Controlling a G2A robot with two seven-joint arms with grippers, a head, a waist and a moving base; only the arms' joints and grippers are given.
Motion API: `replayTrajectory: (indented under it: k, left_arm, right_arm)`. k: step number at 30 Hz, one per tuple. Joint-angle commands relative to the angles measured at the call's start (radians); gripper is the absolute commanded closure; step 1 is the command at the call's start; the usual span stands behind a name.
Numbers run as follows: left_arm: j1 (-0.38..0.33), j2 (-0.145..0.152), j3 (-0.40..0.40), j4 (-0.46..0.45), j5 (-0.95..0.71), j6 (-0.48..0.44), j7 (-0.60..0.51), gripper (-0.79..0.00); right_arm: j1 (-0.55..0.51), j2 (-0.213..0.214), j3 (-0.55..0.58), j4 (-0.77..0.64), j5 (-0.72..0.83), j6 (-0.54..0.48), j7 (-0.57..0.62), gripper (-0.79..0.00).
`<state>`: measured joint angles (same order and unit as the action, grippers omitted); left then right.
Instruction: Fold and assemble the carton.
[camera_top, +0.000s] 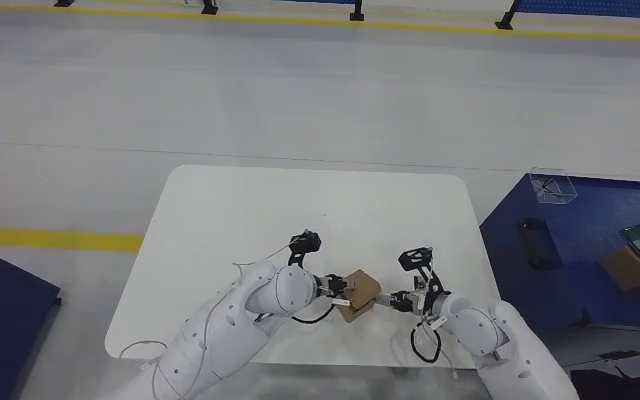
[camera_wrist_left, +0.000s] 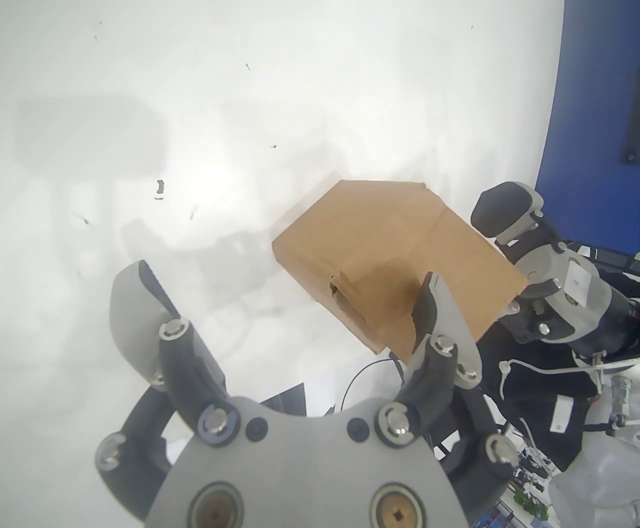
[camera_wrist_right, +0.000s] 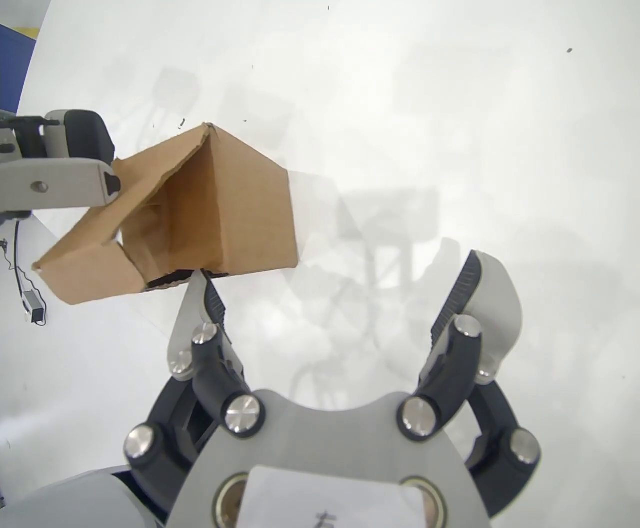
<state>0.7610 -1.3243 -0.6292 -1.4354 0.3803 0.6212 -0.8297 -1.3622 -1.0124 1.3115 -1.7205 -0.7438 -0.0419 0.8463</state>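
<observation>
I read the carton (camera_top: 358, 293) directly between both tools. Left gripper (camera_wrist_left: 282, 275): released, spread wide, one finger (camera_wrist_left: 440, 320) against the carton's face. Right gripper (camera_wrist_right: 337, 265): released, spread wide, one fingertip (camera_wrist_right: 200, 300) touching the carton's edge.

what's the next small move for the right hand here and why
Probably ease the right hand forward to push a splayed flap of the carton inward. The end facing it gapes, with its flaps unfolded. This hand is open, one fingertip at the carton's lower edge. The open left hand has a finger against the other side, seemingly bracing it.
</observation>
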Motion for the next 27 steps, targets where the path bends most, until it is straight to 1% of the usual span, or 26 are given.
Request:
replayTrajectory:
  k: [1, 9, 12, 15, 16, 19, 22, 25, 27]
  left_arm:
    - [0.005, 0.0, 0.002, -0.006, 0.011, 0.005, -0.004, -0.785]
    - [0.006, -0.012, 0.01, -0.012, 0.026, 0.016, -0.015, -0.785]
    - [-0.001, -0.019, 0.015, -0.003, 0.027, 0.018, -0.022, -0.785]
    - [-0.009, -0.025, 0.022, 0.005, 0.032, 0.022, -0.032, -0.785]
    - [-0.011, -0.027, 0.024, 0.006, 0.033, 0.024, -0.034, -0.785]
    - [-0.015, -0.033, 0.028, 0.012, 0.036, 0.026, -0.042, -0.785]
    - [-0.014, -0.037, 0.028, 0.016, 0.039, 0.027, -0.046, -0.785]
    - [-0.012, -0.039, 0.027, 0.018, 0.045, 0.029, -0.049, -0.785]
    - [-0.008, -0.04, 0.026, 0.017, 0.049, 0.03, -0.05, -0.785]
  right_arm:
    - [0.003, 0.001, 0.015, 0.004, 0.011, 0.006, -0.006, -0.785]
    - [-0.006, 0.011, 0.106, 0.026, 0.065, -0.017, 0.006, -0.785]
    - [-0.026, 0.017, 0.143, 0.016, 0.138, -0.101, 0.044, -0.785]
    - [-0.061, 0.026, 0.17, -0.006, 0.191, -0.223, 0.083, -0.785]
    - [-0.069, 0.028, 0.18, -0.011, 0.2, -0.239, 0.089, -0.785]
    - [-0.09, 0.029, 0.174, -0.037, 0.155, -0.213, 0.059, -0.785]
    - [-0.096, 0.025, 0.146, -0.051, 0.115, -0.169, 0.021, -0.785]
    - [-0.102, 0.018, 0.11, -0.06, 0.06, -0.111, -0.049, -0.785]
    - [-0.104, 0.015, 0.086, -0.061, 0.038, -0.091, -0.073, -0.785]
